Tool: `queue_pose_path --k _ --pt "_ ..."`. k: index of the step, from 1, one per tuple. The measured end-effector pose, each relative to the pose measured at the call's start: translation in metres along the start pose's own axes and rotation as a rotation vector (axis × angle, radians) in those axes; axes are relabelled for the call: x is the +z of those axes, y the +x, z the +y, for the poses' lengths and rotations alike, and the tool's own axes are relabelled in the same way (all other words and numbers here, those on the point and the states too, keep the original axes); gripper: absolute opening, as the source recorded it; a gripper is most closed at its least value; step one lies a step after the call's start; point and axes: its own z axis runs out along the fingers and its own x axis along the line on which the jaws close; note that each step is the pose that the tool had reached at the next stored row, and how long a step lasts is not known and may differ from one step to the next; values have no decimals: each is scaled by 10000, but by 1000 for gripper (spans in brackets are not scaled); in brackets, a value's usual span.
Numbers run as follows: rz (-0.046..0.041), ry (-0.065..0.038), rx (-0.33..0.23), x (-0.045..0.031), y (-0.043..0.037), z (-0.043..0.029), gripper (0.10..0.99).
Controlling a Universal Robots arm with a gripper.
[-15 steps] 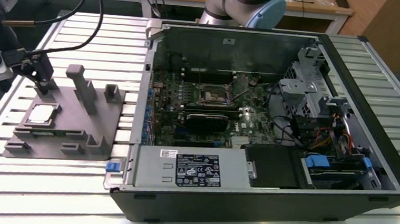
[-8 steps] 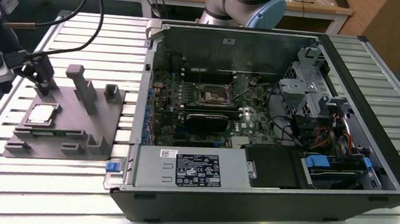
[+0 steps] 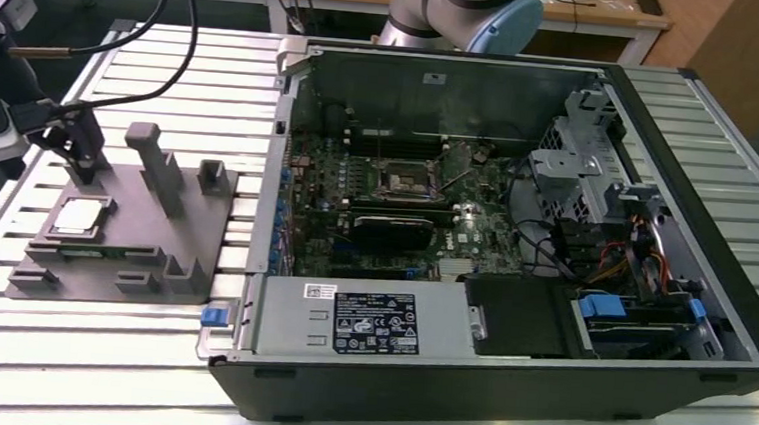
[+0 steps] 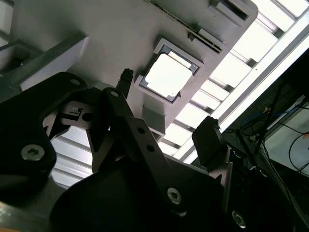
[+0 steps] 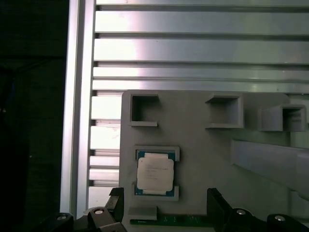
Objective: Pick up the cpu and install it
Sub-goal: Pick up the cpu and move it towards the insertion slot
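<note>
One cpu [image 3: 78,217]; one fixture [image 3: 138,224]; one computer case [image 3: 475,385]

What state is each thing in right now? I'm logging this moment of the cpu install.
cpu: lying flat in its fixture pocket, not gripped.
gripper: open, empty, close to the cpu.
grey fixture: flat on the slotted table, cpu pocket filled.
computer case: on its side, open, motherboard exposed.
</note>
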Motion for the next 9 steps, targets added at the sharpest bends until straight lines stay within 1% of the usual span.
queue_pose_path --k 6,9 --pt "-1 4 1 34 0 -2 776" --pt "0 24 1 60 -1 -4 776"
